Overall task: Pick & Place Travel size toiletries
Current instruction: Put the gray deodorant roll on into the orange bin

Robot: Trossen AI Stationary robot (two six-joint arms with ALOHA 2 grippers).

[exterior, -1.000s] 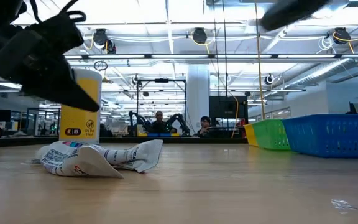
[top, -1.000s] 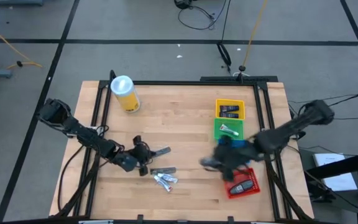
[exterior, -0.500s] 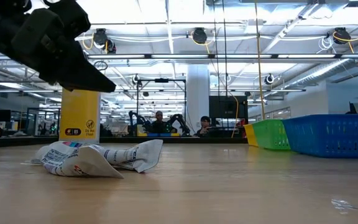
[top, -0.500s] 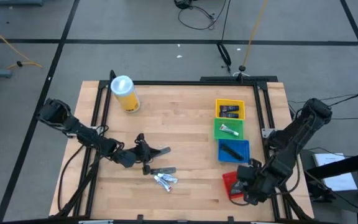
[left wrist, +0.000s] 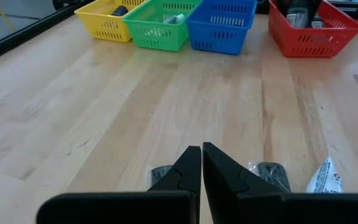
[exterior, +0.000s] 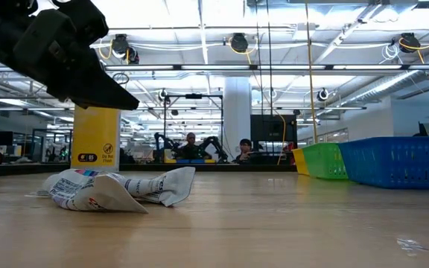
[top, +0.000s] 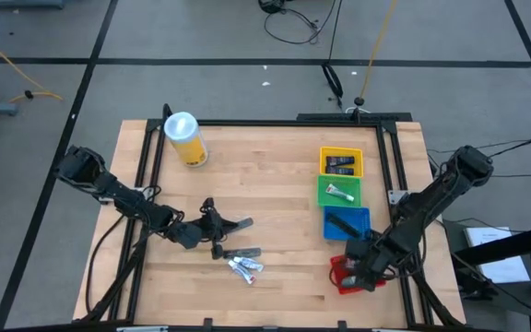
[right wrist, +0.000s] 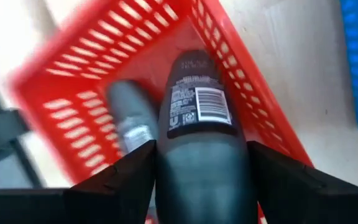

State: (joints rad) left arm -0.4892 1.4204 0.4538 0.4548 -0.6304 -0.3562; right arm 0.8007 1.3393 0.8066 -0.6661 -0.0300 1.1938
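Note:
My right gripper (top: pixel 359 268) hangs over the red tray (top: pixel 340 281) at the table's near right and is shut on a dark tube with a barcode label (right wrist: pixel 199 106). A grey pack (right wrist: pixel 129 118) lies in that tray. My left gripper (top: pixel 212 227) is shut, touches nothing and hovers above the table left of centre. Near it lie a dark pack (top: pixel 239 223), another dark pack (top: pixel 242 252) and crumpled white tubes (top: pixel 247 268) (exterior: pixel 118 190). More items sit in the yellow tray (top: pixel 340 163), green tray (top: pixel 339 192) and blue tray (top: pixel 347 223). My right gripper (right wrist: pixel 201 155) pinches the dark tube by its plain lower body (right wrist: pixel 201 140) between the two fingers (right wrist: pixel 123 177), which lie along it. The labelled end sticks out past the fingertips over the inside of the red tray (right wrist: pixel 73 81). Whether it touches the tray's floor, I cannot tell.
A tall yellow canister with a white lid (top: pixel 184 138) stands at the far left of the table. The four trays form a row along the right side. A dark frame (top: pixel 146 166) borders the wooden table, with bare wood in the middle.
My right gripper has come down and moved a short way toward the near right and then settled over the red tray, carrying the dark tube. My left gripper has risen slightly and then kept still.

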